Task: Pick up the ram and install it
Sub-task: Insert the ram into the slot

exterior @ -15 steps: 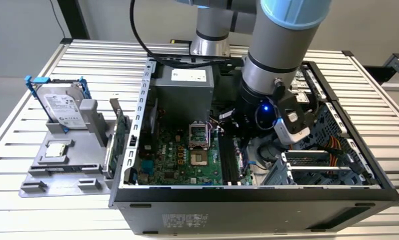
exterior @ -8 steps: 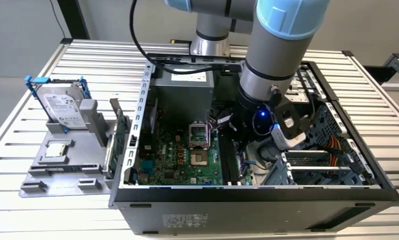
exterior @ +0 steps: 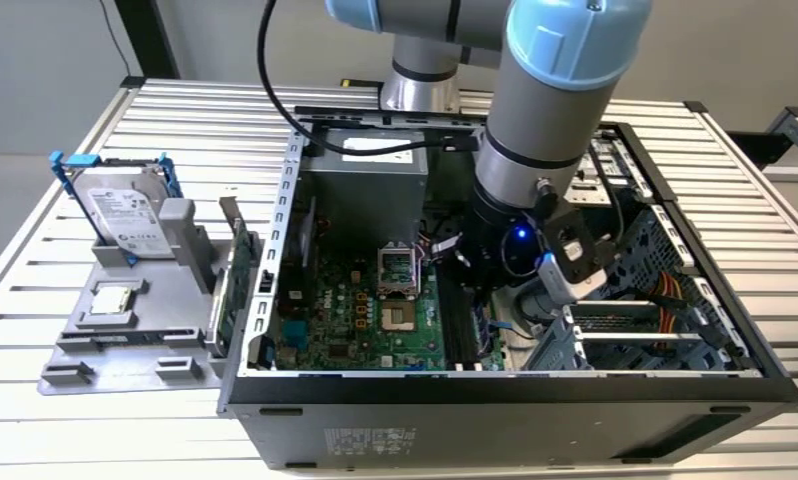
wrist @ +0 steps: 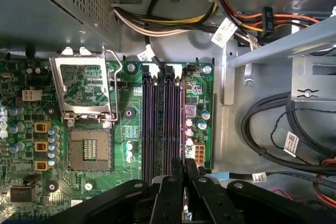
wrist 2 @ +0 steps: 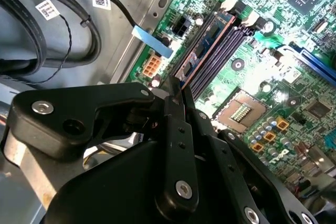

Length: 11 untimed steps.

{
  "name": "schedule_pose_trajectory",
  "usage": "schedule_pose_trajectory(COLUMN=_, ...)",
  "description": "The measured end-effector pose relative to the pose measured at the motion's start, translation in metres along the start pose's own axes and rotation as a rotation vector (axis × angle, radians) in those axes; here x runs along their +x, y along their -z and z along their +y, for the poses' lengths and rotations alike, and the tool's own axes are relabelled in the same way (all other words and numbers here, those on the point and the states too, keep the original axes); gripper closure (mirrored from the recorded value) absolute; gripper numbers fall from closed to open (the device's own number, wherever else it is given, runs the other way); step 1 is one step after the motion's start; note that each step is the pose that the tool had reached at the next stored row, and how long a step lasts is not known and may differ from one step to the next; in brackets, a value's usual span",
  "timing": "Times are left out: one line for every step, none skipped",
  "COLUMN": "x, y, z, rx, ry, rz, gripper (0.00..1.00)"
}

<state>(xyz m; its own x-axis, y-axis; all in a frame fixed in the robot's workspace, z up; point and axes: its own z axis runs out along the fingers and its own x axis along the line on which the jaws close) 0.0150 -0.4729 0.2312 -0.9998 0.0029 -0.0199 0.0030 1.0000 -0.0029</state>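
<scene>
The arm reaches down into the open computer case point(exterior: 666, 330), which lies on its side on the slatted bench point(exterior: 52, 430). In the exterior view the gripper point(exterior: 473, 300) sits low inside the case, just above the green motherboard point(exterior: 372, 320), on the side toward the exterior view's right.

In both wrist views the black fingers point(wrist: 181, 184) are drawn close together around a thin edge-on strip. In the second wrist view the ram point(wrist 2: 205, 48) shows as a long narrow stick with a blue-green face and a copper-coloured edge, running from between the fingers point(wrist 2: 176, 103) out along the row of dark memory slots point(wrist 2: 223, 51). It lies in line with the slots, at the outermost one, nearest the board's edge and the orange-tan power connector point(wrist 2: 151, 66). Whether it is fully seated cannot be told.

In the first wrist view the memory slots point(wrist: 160, 119) run straight toward the gripper point(wrist: 185, 182), beside the empty processor socket point(wrist: 89, 148) with its metal frame tilted open.

Outside the case, toward the exterior view's left, a grey fixture point(exterior: 132, 320) on the bench holds a silver hard drive point(exterior: 119, 215) in a blue frame and a green card point(exterior: 239, 265) standing on edge
</scene>
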Motion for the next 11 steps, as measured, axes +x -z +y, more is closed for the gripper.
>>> schedule_pose_trajectory(x=0.0001, y=-0.0001, z=0.0000, rx=0.0012, ry=0.000, rz=0.0000, gripper=1.00)
schedule_pose_trajectory(x=0.0001, y=-0.0006, z=0.0000, rx=0.0019, ry=0.000, rz=-0.0001, gripper=1.00)
schedule_pose_trajectory(x=0.0001, y=-0.0012, z=0.0000, rx=0.0037, ry=0.000, rz=-0.0002, gripper=1.00)
schedule_pose_trajectory(x=0.0002, y=-0.0017, z=0.0001, rx=0.0067, ry=0.000, rz=-0.0001, gripper=1.00)
schedule_pose_trajectory(x=0.0002, y=-0.0019, z=0.0002, rx=0.0102, ry=0.000, rz=-0.0001, gripper=1.00)
schedule_pose_trajectory(x=0.0002, y=-0.0023, z=0.0005, rx=0.0132, ry=0.000, rz=-0.0001, gripper=1.00)
schedule_pose_trajectory(x=0.0002, y=-0.0027, z=0.0009, rx=0.0155, ry=0.000, rz=-0.0001, gripper=1.00)
schedule_pose_trajectory(x=0.0003, y=-0.0031, z=0.0014, rx=0.0170, ry=0.000, rz=-0.0001, gripper=1.00)
schedule_pose_trajectory(x=0.0003, y=-0.0036, z=0.0020, rx=0.0181, ry=0.000, rz=-0.0002, gripper=1.00)
schedule_pose_trajectory(x=0.0003, y=-0.0042, z=0.0026, rx=0.0188, ry=0.000, rz=-0.0001, gripper=1.00)
schedule_pose_trajectory(x=0.0003, y=-0.0051, z=0.0029, rx=0.0191, ry=0.000, rz=-0.0002, gripper=1.00)
